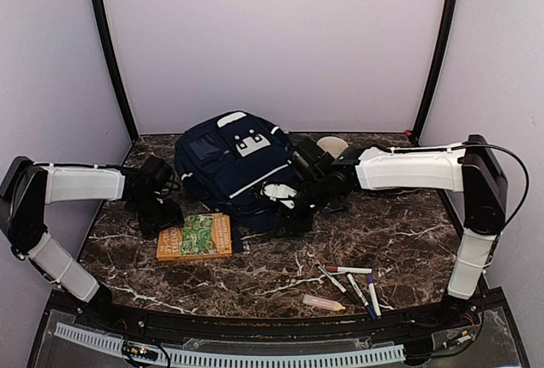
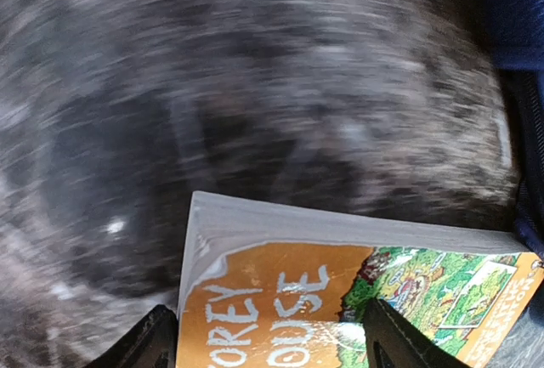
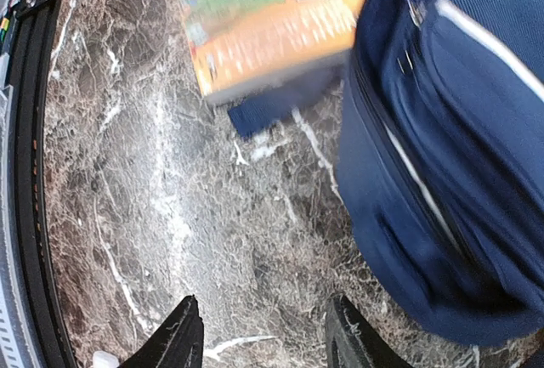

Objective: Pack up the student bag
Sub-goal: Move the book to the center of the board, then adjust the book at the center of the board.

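Observation:
The student bag (image 1: 234,168), navy with white stripe trim and grey patches, lies at the back middle of the table. An orange and green book (image 1: 195,236) lies flat in front of it, to the left. My left gripper (image 1: 161,215) hovers at the book's left end. In the left wrist view the left gripper (image 2: 272,347) is open, its fingers spread over the book's (image 2: 289,291) orange cover corner. My right gripper (image 1: 297,208) is at the bag's right front side. In the right wrist view the right gripper (image 3: 262,338) is open over bare marble, with the bag (image 3: 459,147) to its right.
Several markers (image 1: 350,281) and a small pale stick (image 1: 323,302) lie near the front right. A beige round object (image 1: 333,145) sits behind the right arm. A blue strap (image 3: 272,104) pokes out beside the book (image 3: 272,19). Walls enclose the marble table (image 1: 399,232).

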Robot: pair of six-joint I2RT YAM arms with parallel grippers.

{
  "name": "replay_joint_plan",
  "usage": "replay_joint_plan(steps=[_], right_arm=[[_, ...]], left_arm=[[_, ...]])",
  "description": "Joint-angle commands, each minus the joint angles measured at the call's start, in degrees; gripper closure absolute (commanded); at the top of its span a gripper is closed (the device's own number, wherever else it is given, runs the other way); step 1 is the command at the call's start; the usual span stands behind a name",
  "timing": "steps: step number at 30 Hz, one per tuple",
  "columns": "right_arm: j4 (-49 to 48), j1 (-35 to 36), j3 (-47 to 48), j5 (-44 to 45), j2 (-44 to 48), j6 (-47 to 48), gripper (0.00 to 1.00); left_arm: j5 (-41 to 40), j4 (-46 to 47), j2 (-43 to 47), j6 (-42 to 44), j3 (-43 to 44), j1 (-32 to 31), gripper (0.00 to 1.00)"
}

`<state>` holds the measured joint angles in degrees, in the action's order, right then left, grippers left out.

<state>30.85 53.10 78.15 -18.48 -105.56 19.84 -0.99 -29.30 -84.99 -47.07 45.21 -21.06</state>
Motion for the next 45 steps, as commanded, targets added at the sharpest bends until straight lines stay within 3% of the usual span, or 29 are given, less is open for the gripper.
replay_joint_plan(steps=[1, 4, 9, 13, 19, 25, 32, 39, 45], right_arm=[[1.40, 0.42, 5.79, -3.07, -2.65, 0.21, 0.50], [3.47, 0.88, 11.73, -3.72, -5.56, 0.79, 0.51], [5.31, 2.50, 23.89, -3.92, -13.16, 0.31, 0.51], [6.08, 3.55, 33.30, -4.52, -22.19, -2.27, 0.51], [5.00, 4.11, 45.51, -3.78, -33.44, -10.04, 0.52], [3.75, 4.26, 53.42, 1.81, -41.14, -16.67, 0.40], [3.22, 4.34, 49.45, 5.13, -43.51, -17.30, 0.32], [11.17, 7.51, 46.27, -0.27, -46.45, -14.87, 0.33], [12.60, 11.87, 39.84, -5.76, -43.27, -14.98, 0.36]], left_arm=[[-0.88, 0.65, -8.84, 2.97, 3.14, -4.67, 0.24], [-10.64, -6.00, -7.36, 2.17, 6.13, -4.84, 0.23], [-16.50, -11.53, 3.90, -2.90, 5.93, -4.78, 0.21], [-13.48, -12.56, 12.82, -5.60, 3.20, -4.85, 0.21], [-2.84, -7.21, 21.49, -9.34, -6.02, -5.12, 0.24], [0.49, 0.06, 25.68, -14.49, -14.01, -5.31, 0.25], [-9.03, 5.43, 21.28, -7.24, -12.05, -4.88, 0.25], [-3.95, 13.01, 6.43, -1.48, -6.36, -0.83, 0.31], [-2.47, 15.34, 1.10, -0.26, -4.03, -0.83, 0.37]])
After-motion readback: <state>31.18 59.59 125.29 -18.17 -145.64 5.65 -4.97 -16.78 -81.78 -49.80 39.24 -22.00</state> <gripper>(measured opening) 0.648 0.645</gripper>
